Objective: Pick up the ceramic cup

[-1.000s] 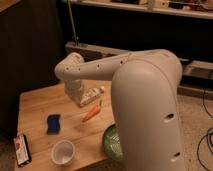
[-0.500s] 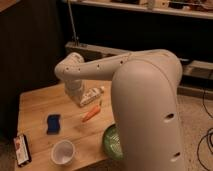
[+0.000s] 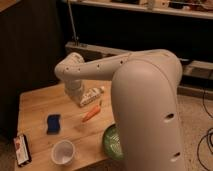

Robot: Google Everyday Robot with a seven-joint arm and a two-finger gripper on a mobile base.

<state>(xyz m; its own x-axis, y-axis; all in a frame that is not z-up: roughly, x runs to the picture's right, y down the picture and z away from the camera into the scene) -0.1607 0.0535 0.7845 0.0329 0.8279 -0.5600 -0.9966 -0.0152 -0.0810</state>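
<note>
Nothing has visibly shifted over the last second; the arm [image 3: 145,95] keeps the same bent pose, its elbow raised over the far side of the wooden table [image 3: 37,102] and its forearm dropping to the gripper [image 3: 76,96], which hangs low just beside a white container [image 3: 93,95] lying on its side; whether the gripper is released or clenched I cannot tell, and it grasps nothing that can be made out. The ceramic cup [image 3: 63,151] stands upright and untouched near the front edge of the table, well apart from the gripper; a blue sponge [image 3: 53,123] lies between the two, an orange carrot-like item [image 3: 91,114] sits to the right of the sponge, a green bowl [image 3: 113,142] shows partly from behind the big arm link, and a dark flat packet [image 3: 21,149] rests at the front left corner. This stillness suggests the pick is at its very start; the reach toward the cup is not yet begun, and the gripper would need to come forward past the sponge to get above the cup's rim.
</note>
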